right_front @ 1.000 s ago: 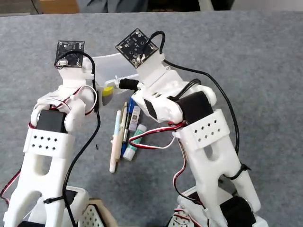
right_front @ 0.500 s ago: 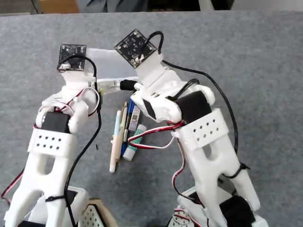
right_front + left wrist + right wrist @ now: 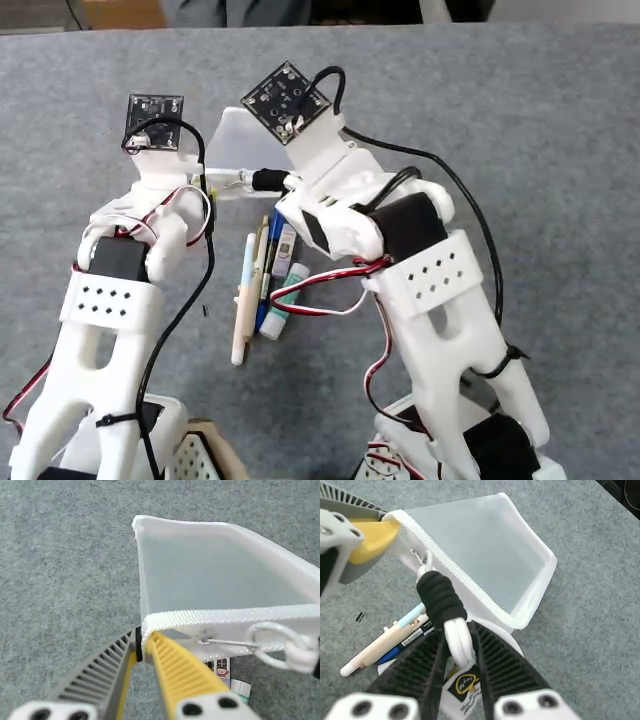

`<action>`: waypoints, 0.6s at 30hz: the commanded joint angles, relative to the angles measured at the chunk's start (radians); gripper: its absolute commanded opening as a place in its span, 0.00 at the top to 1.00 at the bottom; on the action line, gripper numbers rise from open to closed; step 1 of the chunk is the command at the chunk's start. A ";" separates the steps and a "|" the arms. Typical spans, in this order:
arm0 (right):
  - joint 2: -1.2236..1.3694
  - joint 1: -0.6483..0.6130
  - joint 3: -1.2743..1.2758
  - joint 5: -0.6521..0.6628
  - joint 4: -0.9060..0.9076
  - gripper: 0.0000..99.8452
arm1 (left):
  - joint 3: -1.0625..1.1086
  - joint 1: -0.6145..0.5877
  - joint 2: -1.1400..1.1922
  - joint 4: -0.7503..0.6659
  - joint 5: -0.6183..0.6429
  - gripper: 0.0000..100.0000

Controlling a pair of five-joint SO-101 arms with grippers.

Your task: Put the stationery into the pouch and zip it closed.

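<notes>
A translucent white pouch (image 3: 240,140) is held off the grey table between the two arms. My left gripper (image 3: 141,642) is shut on the woven zip edge at one end of the pouch (image 3: 210,575); from above it (image 3: 207,188) sits at the pouch's left corner. My right gripper (image 3: 456,630) is shut on the zip pull's white cord and black wrap (image 3: 440,597), beside the pouch (image 3: 480,545) mouth. The pull's metal ring (image 3: 270,637) hangs off the zip edge. Several pens and a glue stick (image 3: 262,280) lie side by side on the table between the arms.
Grey carpet-like cloth (image 3: 540,110) covers the whole table, with open room to the right and far side. A small black speck (image 3: 206,310) lies left of the pens. Both arm bases stand along the near edge.
The left arm has shifted slightly toward the near edge, hiding its yellow finger. The pouch has been pulled taut and tipped up between the grippers. The stationery has not moved.
</notes>
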 commanded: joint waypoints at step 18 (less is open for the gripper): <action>-0.042 0.238 -0.042 -0.012 0.081 0.99 | -0.079 -0.015 -0.015 0.114 -0.002 0.97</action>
